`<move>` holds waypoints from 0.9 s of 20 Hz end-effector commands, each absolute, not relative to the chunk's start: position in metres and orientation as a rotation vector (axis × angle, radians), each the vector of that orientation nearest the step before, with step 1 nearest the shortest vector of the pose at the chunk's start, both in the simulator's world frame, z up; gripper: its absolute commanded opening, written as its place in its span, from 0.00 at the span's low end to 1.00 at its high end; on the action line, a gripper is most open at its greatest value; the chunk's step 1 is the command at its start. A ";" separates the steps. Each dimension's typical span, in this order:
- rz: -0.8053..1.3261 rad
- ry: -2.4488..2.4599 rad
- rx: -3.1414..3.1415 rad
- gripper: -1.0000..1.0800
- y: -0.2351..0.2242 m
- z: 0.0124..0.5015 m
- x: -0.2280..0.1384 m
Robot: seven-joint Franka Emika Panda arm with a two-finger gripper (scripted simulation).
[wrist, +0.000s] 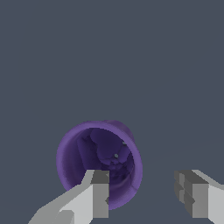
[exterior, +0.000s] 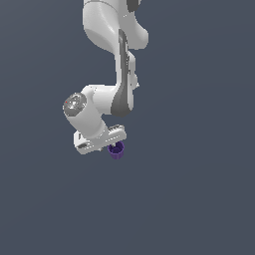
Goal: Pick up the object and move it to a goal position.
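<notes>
The object is a small dark purple cup [exterior: 117,151] with a ribbed wall, standing upright on the grey floor, just under the exterior view's right end of my white hand. In the wrist view I look down into the open mouth of the cup [wrist: 98,153]. My gripper [wrist: 144,194] is open and holds nothing. One fingertip [wrist: 99,192] shows over the cup's near rim and inside. The other fingertip [wrist: 192,192] stands well outside the cup's wall. In the exterior view the gripper [exterior: 112,145] sits right above the cup and its fingers are mostly hidden.
A plain grey floor [exterior: 199,199] fills both views. The white arm [exterior: 119,74] rises from the hand toward the upper middle of the exterior view. No other object or goal marker shows.
</notes>
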State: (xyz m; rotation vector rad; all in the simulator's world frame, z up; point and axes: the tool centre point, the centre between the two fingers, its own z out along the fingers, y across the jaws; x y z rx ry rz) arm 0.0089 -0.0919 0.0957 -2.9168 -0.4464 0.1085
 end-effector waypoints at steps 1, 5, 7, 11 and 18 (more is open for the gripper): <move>0.106 -0.458 -2.909 0.62 -0.093 0.094 0.009; 0.106 -0.455 -2.910 0.62 -0.093 0.094 0.009; 0.106 -0.455 -2.910 0.62 -0.093 0.091 0.009; 0.106 -0.458 -2.909 0.62 -0.090 0.075 0.007; 0.105 -0.459 -2.908 0.00 -0.088 0.065 0.006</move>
